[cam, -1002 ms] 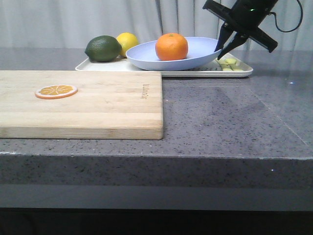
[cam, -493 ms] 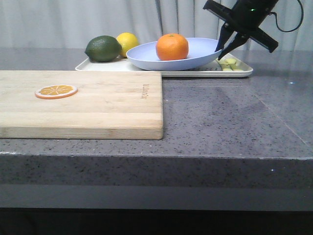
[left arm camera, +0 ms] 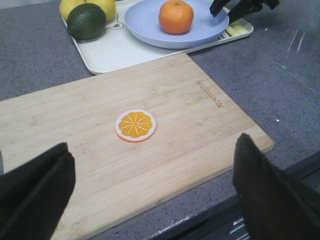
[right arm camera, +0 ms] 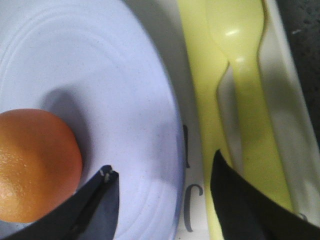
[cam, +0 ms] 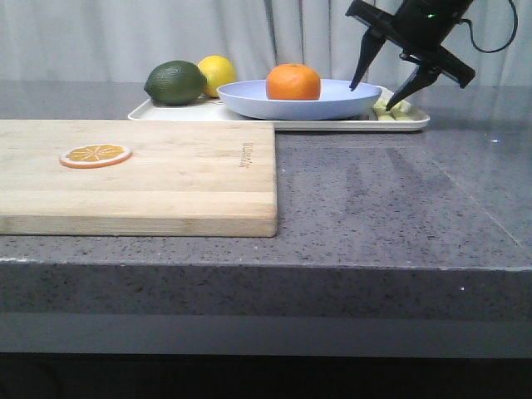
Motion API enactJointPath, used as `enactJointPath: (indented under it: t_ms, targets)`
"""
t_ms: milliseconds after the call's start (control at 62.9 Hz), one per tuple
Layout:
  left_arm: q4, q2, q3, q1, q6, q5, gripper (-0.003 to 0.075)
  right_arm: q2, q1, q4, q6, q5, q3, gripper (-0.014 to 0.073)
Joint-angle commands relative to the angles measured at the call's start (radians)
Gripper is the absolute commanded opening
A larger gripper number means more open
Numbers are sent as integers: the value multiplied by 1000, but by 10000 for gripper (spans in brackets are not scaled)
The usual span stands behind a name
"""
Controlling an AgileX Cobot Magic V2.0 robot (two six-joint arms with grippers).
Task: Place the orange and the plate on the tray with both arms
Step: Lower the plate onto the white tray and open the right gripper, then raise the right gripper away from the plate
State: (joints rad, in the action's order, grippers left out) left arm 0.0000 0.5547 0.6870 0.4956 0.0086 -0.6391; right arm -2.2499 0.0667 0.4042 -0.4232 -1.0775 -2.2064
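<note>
Where the cutting board [left arm camera: 165, 125] bears small lettering, it is unreadable.

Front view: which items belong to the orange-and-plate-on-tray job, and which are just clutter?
Job:
- orange, sitting in the plate
- plate, resting on the tray
- tray
- right gripper, open, straddling the plate's rim
- left gripper, open over the cutting board

Clutter:
- cutting board
- orange slice
- avocado
- lemon
- yellow utensils

Front camera low, level — wrist cameras look down; all share the plate [cam: 299, 101]
</note>
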Motion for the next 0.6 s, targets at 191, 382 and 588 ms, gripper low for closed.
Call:
enactJointPath:
  t_ms: [191,382,588]
  targets:
    - [-7,3,25,0,-9,74,618,117,-1,15,22,-19,-43,456]
    - [-7,3,25,0,-9,74,618,206,-1,15,152,-32,-43,456]
    - [-7,3,25,0,-9,74,618,336,-1,14,312,-51,-43,456]
